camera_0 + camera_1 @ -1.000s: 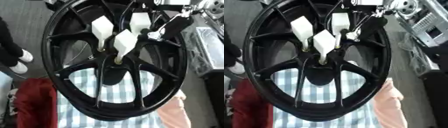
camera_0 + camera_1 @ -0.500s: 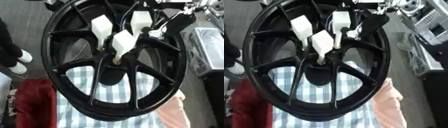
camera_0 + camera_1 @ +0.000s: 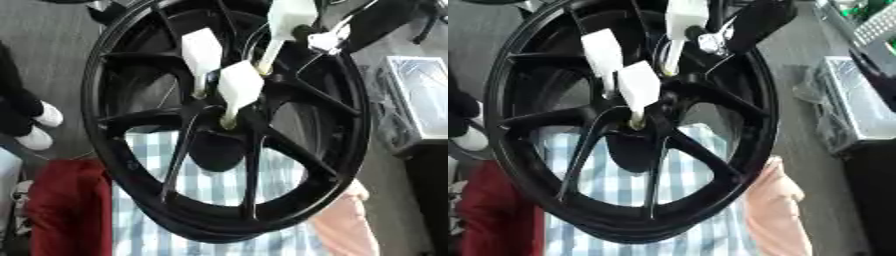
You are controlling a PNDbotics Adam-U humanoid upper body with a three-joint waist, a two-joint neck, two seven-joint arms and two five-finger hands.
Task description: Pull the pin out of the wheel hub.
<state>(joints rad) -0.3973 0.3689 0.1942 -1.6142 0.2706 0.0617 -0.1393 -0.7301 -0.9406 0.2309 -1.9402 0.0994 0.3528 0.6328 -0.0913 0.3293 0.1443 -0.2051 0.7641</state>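
Note:
A large black spoked wheel (image 3: pixel 166 195) stands tilted and fills both views, its hub (image 3: pixel 219 131) near the middle. Three pins with white block handles stick out of the hub area: a left pin (image 3: pixel 201 52), a middle pin (image 3: pixel 241 87) and a top pin (image 3: pixel 291 15) whose thin shaft runs down toward the hub. My right hand (image 3: pixel 754 20), black with a silver part, comes in from the upper right and lies close beside the top pin's handle. It holds that pin. My left hand shows in neither view.
A blue-and-white checked cloth (image 3: pixel 206 185) lies under the wheel, with a red cloth (image 3: pixel 66 205) to its left and a pink cloth (image 3: pixel 346 230) to its right. A person's legs and white shoe (image 3: pixel 39 127) stand at the left. A grey box (image 3: pixel 859 102) sits at the right.
My right hand has risen a little, still right beside the top pin's handle. The wheel has also turned a little. The left and middle pins stay in the hub, but the top pin is being drawn up out of it.

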